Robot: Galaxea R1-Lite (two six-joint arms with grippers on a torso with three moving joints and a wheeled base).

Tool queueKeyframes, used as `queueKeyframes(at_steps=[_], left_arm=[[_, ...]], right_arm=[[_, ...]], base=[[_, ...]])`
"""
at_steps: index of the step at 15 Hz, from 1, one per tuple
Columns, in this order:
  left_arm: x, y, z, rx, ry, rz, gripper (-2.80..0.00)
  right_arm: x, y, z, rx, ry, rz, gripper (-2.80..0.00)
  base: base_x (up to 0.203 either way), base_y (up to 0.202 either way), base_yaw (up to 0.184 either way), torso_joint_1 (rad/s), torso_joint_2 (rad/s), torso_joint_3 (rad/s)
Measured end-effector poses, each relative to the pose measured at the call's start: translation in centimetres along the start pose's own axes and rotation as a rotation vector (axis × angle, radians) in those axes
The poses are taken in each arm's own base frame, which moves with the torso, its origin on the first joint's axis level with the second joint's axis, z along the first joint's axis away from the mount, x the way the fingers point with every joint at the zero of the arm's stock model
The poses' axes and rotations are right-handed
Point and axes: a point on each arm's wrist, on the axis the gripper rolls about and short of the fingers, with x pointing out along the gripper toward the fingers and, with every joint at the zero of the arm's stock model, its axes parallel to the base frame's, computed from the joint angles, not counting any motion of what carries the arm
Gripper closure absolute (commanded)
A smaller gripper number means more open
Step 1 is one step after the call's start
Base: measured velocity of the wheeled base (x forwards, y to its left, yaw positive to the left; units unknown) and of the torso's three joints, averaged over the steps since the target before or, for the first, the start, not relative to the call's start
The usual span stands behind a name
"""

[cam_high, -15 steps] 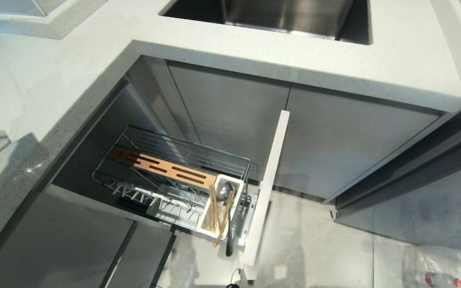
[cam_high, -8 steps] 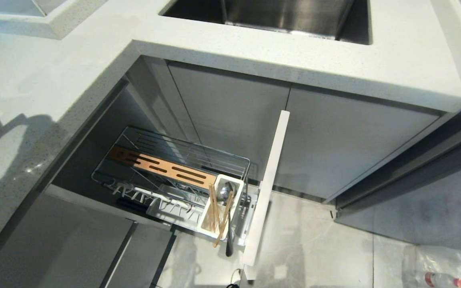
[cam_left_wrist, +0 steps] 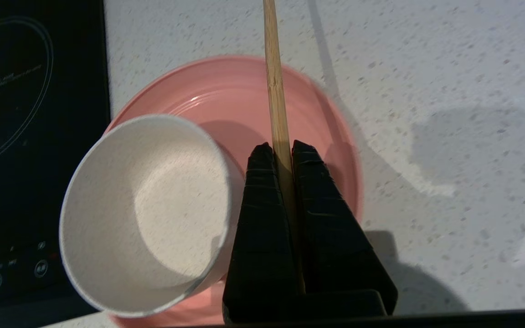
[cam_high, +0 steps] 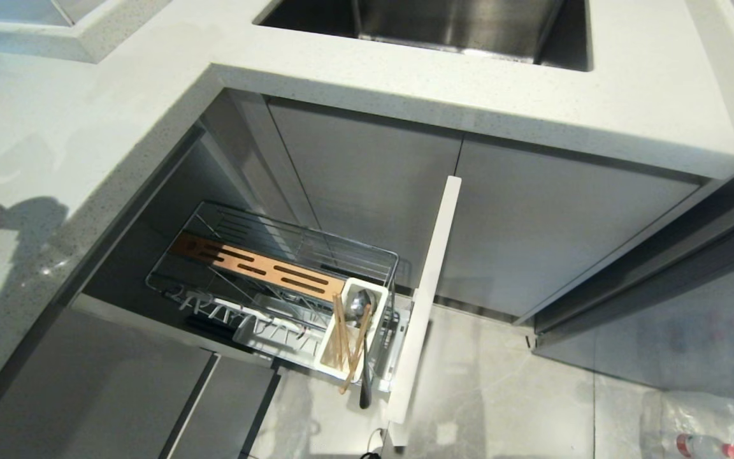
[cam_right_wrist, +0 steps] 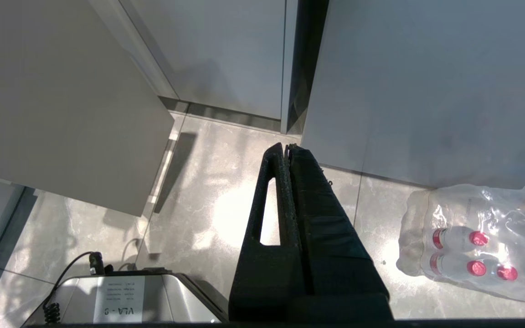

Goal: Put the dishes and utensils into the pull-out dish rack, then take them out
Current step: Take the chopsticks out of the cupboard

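while the left end effector [cam_left_wrist: 280,148] pinches a chopstick [cam_left_wrist: 275,82], its far end is cut off.

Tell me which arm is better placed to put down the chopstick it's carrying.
Left. The left gripper is shut on the chopstick, over the pink plate on the counter. The right gripper is shut and empty, high over the floor.

bowl [cam_left_wrist: 146,214] crowds the plate [cam_left_wrist: 226,98] beside the left end effector [cam_left_wrist: 280,152].

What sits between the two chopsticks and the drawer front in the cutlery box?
The spoon stands in the white cutlery box between the chopsticks and the drawer front, as the head view shows.
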Motion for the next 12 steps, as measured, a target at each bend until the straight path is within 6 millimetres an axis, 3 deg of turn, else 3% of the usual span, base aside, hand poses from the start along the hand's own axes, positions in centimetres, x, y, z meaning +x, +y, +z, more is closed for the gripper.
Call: queueKeyframes(at_steps=[12], left_arm=[[0.6, 1.5, -2.3, -0.047, 0.074, 0.023, 0.0]], right_arm=[[0.0, 0.0, 0.0, 0.0, 0.0, 0.0, 0.0]], base=[[0.0, 0.0, 0.0, 0.0, 0.0, 0.0]])
